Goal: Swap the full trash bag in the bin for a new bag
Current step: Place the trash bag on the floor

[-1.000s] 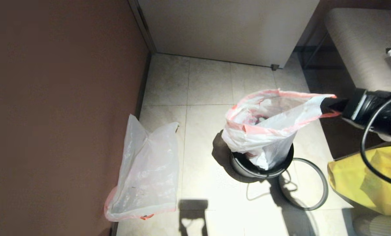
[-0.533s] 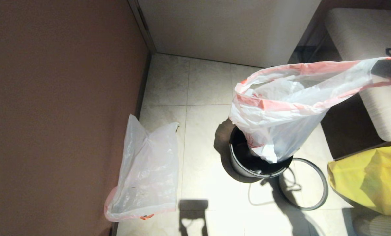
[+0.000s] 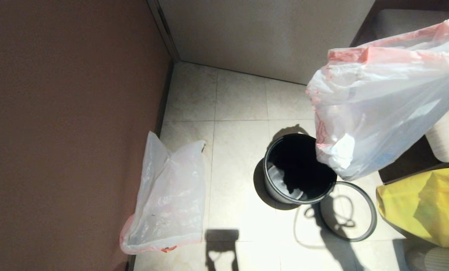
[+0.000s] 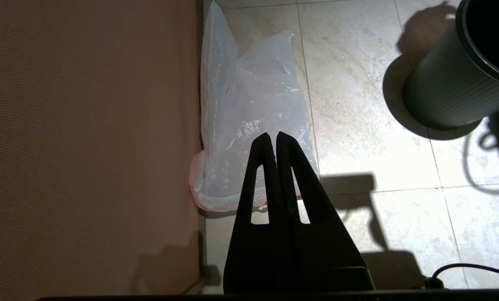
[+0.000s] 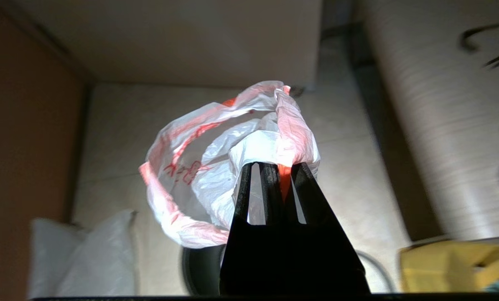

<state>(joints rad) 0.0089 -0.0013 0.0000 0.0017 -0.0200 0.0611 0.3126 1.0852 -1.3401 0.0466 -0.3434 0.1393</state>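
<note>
The right gripper (image 5: pixel 281 167) is clamped on the red-banded rim of the full bag (image 3: pixel 378 113), pinching a gathered fold of plastic between its fingers. The bag hangs in the air above and to the right of the bin (image 3: pixel 299 169), its bottom clear of the bin's rim. It is thin, soft film that sags around crumpled contents; it looks light but prone to slipping or tearing, so the doubled rim band is probably the safest place to hold. The bin stands upright on the tiled floor, glossy and bare inside. Its grey hoop (image 3: pixel 350 210) lies flat on the floor, touching the bin's right side. The new bag (image 3: pixel 168 195) lies limp, well left of the bin, against the wall. The left gripper (image 4: pixel 273 140) hovers over that bag, fingers together and holding nothing.
</note>
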